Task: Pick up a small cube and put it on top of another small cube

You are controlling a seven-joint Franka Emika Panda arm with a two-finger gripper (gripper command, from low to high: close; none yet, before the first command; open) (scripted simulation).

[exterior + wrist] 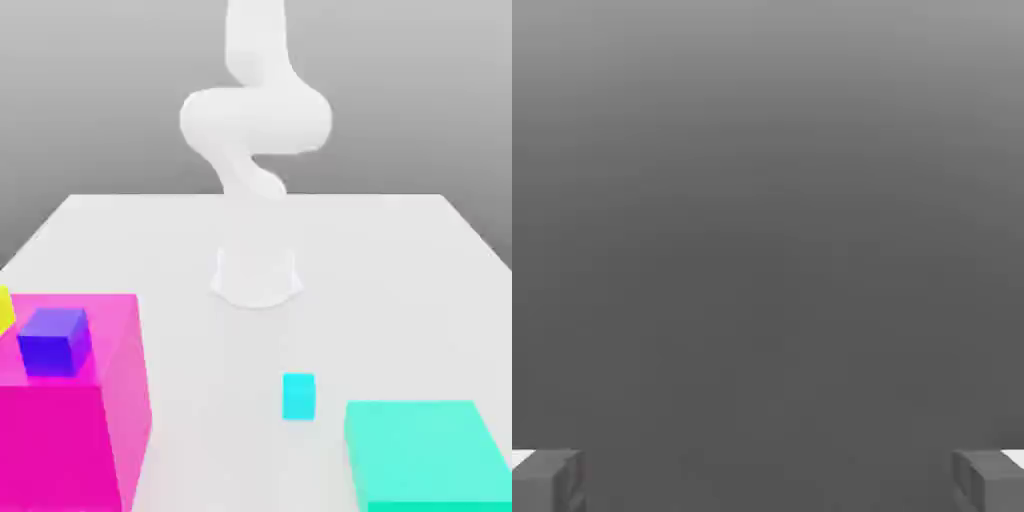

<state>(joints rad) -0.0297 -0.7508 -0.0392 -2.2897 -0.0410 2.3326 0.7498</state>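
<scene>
The counter (370, 240) is the biggest thing, a pale flat base w/ room for the robot arm (257, 120), whose foot stands near its far edge, prob. so the arm can reach the blocks in front. Next in size, the pink block (55, 450) at the exterior view's left works as a raised stand: the blue cube (55, 342) sits on its top, so any grasp there has to come in high, prob. from above, w/ the block's top limiting how low the gripper can go. The green slab (430, 450), at the exterior view's right, is low & flat, prob. just an obstacle or spare surface. The gripper (768, 485) stands wide w/ nothing between its fingers, which suits an approach, as the open gap leaves space for a cube. Smallest are the cubes: the cyan cube (299, 397) rests on the counter between pink block & green slab, touching neither, so there's access round it, & its level seat would make a steady base. A bit of a yellow thing (6, 309) shows by the pink block, cut off at the view's edge; can't tell its full shape. No stack yet; which cube goes on which is unclear.
</scene>
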